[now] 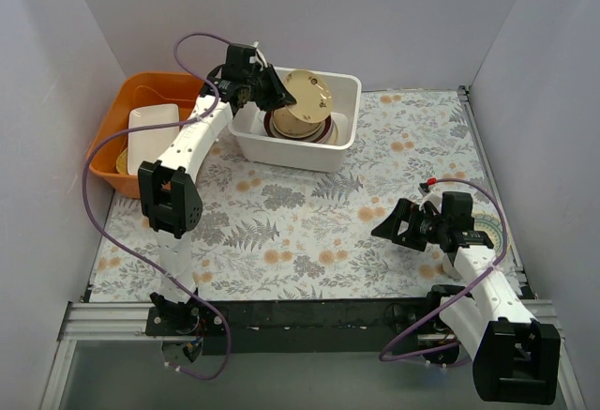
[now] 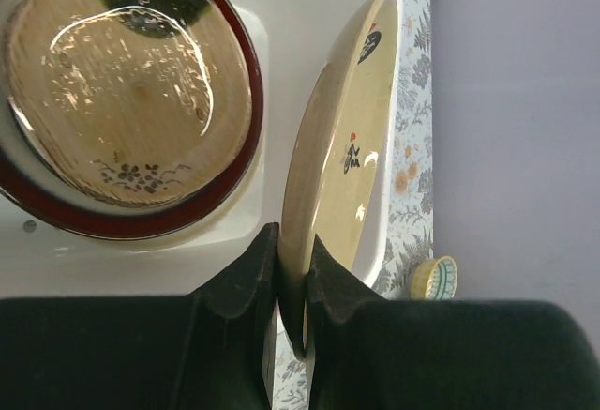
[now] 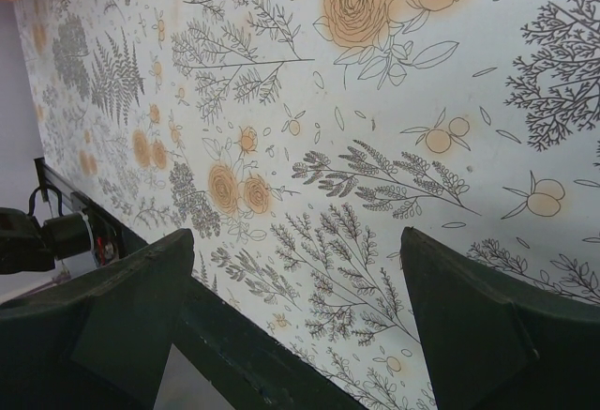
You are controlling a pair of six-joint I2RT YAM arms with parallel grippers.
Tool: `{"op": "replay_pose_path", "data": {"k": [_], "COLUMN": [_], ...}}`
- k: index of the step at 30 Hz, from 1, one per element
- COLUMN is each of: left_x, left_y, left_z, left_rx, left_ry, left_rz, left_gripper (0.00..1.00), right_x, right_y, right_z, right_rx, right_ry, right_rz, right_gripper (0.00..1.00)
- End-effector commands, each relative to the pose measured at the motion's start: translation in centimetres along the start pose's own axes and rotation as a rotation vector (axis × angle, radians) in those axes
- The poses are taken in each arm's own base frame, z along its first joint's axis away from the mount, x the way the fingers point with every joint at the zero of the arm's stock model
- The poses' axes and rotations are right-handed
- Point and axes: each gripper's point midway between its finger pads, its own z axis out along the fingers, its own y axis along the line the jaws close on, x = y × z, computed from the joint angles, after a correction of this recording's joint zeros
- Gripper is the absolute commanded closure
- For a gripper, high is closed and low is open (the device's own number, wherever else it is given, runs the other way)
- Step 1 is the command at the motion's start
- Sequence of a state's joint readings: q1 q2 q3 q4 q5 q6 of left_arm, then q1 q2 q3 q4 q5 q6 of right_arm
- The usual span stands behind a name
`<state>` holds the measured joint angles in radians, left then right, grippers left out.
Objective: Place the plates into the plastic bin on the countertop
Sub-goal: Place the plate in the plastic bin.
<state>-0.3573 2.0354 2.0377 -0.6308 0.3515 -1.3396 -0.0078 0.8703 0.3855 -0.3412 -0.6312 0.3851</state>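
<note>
Now the left gripper point(image 2: 292, 246) pinches a cream plate point(image 2: 342, 147) by its rim, on edge over the plastic bin point(image 1: 298, 153); it looks stiff, glossy, slippery, breakable. The right gripper point(image 3: 295, 241) stands open, empty.

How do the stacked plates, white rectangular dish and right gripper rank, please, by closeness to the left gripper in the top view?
1. Stacked plates, in the bin beside the left gripper.
2. White rectangular dish, left, in the orange tub.
3. Right gripper, far right, near edge.
</note>
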Motion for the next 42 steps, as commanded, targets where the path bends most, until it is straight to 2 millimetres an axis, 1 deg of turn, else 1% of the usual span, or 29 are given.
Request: {"op": "replay_pose_path", "data": {"k": [1,2,8,12,21,26,35,36,38,41,42], "left_x": [-1.3,-1.2,-1.2,-0.6,0.2,0.6,0.8,0.9,0.9,1.0,1.0], "left_y": [-0.8,-0.1,2.0,3.3,5.3,7.1,8.6,8.9,9.1,9.1,9.2], "left_z": [-0.6,-0.2,1.3,2.4,3.6,4.5,5.5,5.5,5.7,5.8,5.7], "left_rx": [0.034,0.022,-0.031,-0.055,-0.095,-0.126,-0.141,-0.145,-0.143,-0.141,-0.143], "left_ry": [-0.016,-0.01,-0.018,-0.001,0.008,0.032,0.051,0.056,0.061,0.069,0.071], "left_rz": [-0.037,-0.052,-0.077,-0.084,-0.093,-0.107,-0.115,-0.118,-0.122,-0.126,-0.127], "left_gripper": [1.0,1.0,1.0,1.0,1.0,1.0,0.99,0.95,0.74,0.54,0.49], "right_x": [-0.6,-0.5,-0.6,-0.5,-0.4,-0.5,-0.3,-0.3,-0.2,-0.2,-0.3], "right_y": [0.3,0.3,0.2,0.2,0.1,0.2,0.1,0.1,0.0,0.0,0.1], "right_z": [0.1,0.1,0.1,0.1,0.1,0.0,0.0,0.0,0.1,0.0,0.0], "right_rx": [-0.016,-0.015,-0.01,-0.011,-0.008,-0.006,-0.006,-0.003,-0.003,-0.003,-0.004], "right_ry": [-0.011,-0.008,-0.009,-0.007,-0.003,-0.007,0.002,0.004,0.005,0.004,0.003], "right_rz": [-0.036,-0.033,-0.036,-0.037,-0.038,-0.038,-0.033,-0.032,-0.031,-0.034,-0.035], "right_gripper": [0.02,0.02,0.02,0.02,0.02,0.02,0.02,0.02,0.02,0.02,0.02]}}
